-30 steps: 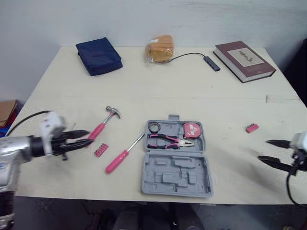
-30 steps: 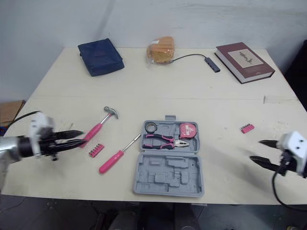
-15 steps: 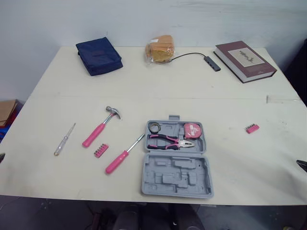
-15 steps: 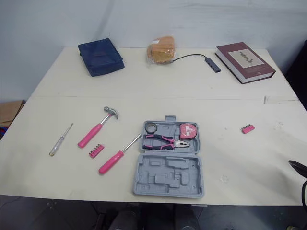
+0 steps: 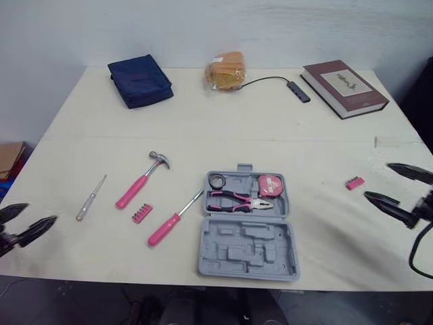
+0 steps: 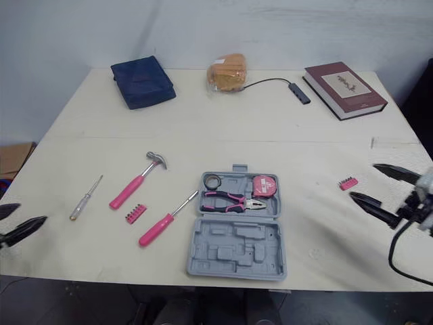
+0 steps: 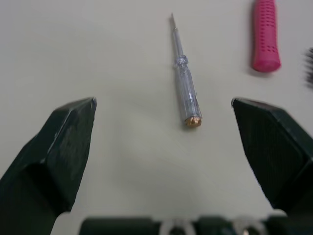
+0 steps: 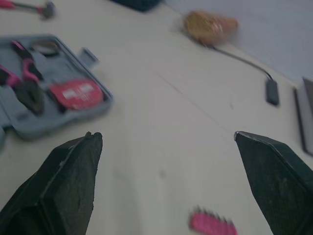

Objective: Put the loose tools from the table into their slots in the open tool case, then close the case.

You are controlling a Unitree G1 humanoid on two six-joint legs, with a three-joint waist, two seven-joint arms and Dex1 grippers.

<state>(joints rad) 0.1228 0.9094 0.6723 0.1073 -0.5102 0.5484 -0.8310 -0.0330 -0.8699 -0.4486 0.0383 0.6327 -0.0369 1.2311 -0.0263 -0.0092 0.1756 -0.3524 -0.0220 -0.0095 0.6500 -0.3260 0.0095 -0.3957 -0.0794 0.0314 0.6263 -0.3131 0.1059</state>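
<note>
Clear screwdriver [image 7: 185,90] lies just ahead of the left pincer [image 7: 164,101], spread wide and empty (right pincer [image 5: 379,181] likewise).

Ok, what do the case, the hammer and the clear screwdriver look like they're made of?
The case looks like matte grey plastic, judging by its moulded slots. The hammer has a shiny metal head and neck; its pink handle could be plastic or rubber. The screwdriver has a see-through plastic handle, a thin metal shaft and a brass-coloured end cap.
</note>
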